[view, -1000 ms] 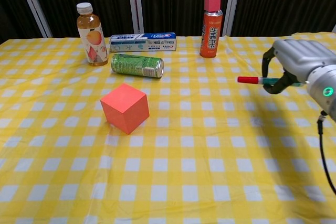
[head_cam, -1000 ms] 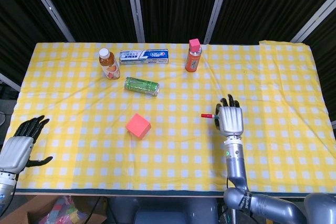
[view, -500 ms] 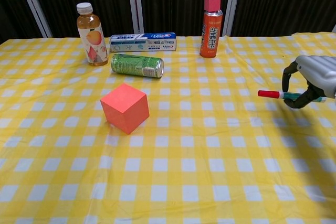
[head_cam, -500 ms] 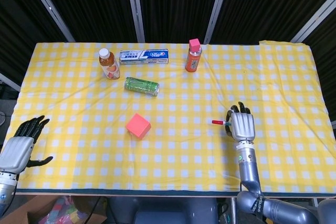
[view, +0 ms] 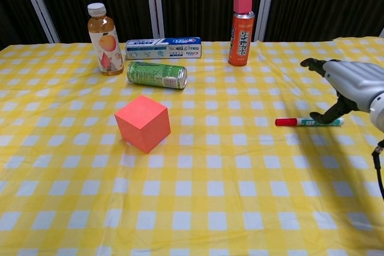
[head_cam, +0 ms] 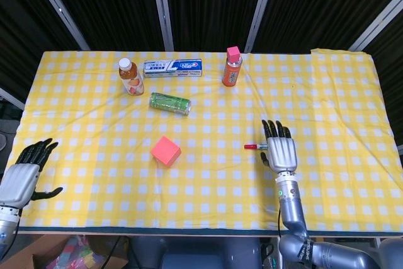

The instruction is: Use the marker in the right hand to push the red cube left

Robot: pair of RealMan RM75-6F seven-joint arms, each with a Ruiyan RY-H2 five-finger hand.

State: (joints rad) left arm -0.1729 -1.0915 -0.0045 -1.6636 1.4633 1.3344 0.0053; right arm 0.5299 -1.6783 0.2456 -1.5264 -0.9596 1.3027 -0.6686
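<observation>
The red-capped white marker [view: 309, 122] is lying flat on the counter under the spread, empty right hand [view: 346, 85], well right of the unpushed red foam cube [view: 143, 123].

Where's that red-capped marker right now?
The marker lies flat on the yellow checked cloth, right of the red cube, under the right robot hand, cap pointing toward the cube.

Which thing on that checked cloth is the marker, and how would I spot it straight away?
Start at the yellow checked tablecloth and go to its right side, where the robot's right hand is. The marker lies flat on the cloth under that hand's fingers. It is a thin pen with a red cap pointing toward the red cube, much slimmer than the bottles and can farther back.
</observation>
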